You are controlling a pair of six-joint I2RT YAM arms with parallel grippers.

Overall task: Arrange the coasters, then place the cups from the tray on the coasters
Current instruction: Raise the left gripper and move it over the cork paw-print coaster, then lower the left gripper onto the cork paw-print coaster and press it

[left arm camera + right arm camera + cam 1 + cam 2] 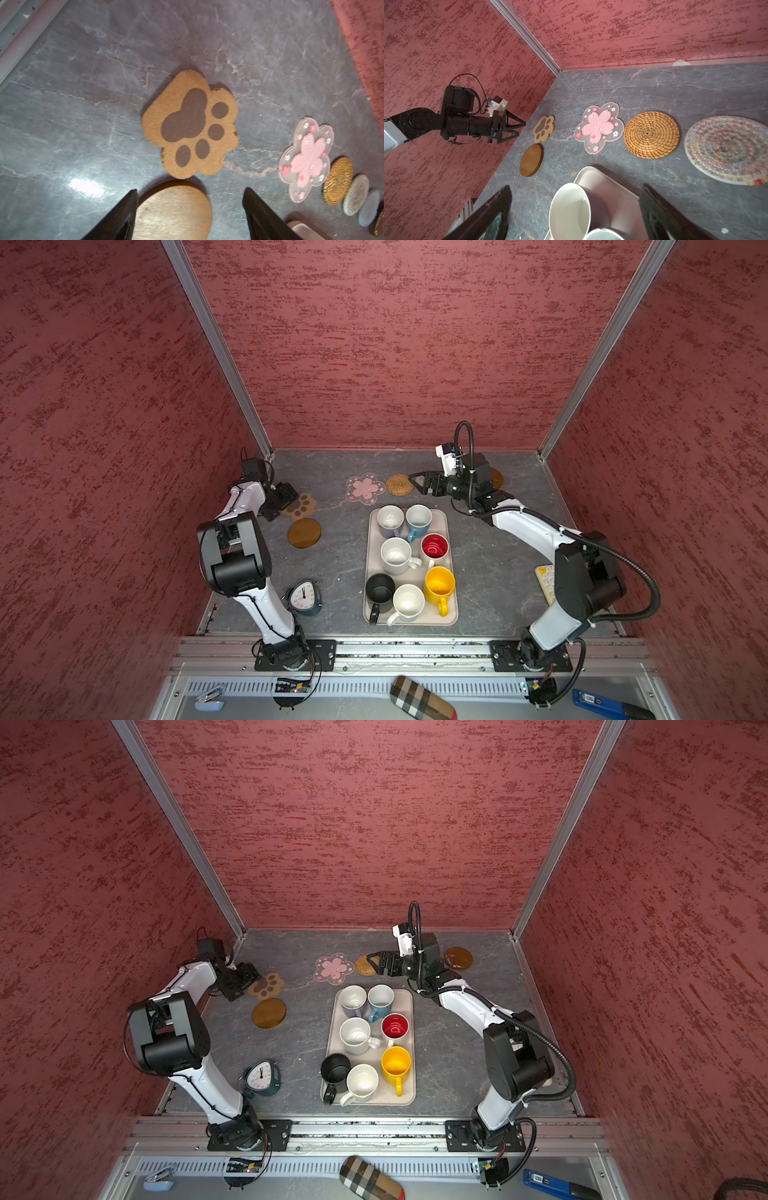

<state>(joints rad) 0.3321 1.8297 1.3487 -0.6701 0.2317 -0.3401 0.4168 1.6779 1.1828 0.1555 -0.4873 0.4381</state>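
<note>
The beige tray (372, 549) holds several cups: lavender-grey (390, 520), light blue (418, 520), red-inside (434, 547), yellow (439, 585), black (380, 589) and two white (397, 556). The coasters lie along the back: tan paw (301, 506), brown disc (304, 533), pink flower (365, 488), rattan (399, 484), whitish woven (726, 149), grey-lavender (372, 207), and a second brown disc (458, 958). My left gripper (190, 190) is open and holds nothing, hovering by the paw and the brown disc. My right gripper (577, 187) is open and holds nothing, over the tray's far end.
An alarm clock (305, 597) stands at the front left of the grey table. A cream calculator (546, 580) lies partly under my right arm. Red walls close in on three sides. A plaid case (422, 699) and a blue tool (606, 703) lie below the front rail.
</note>
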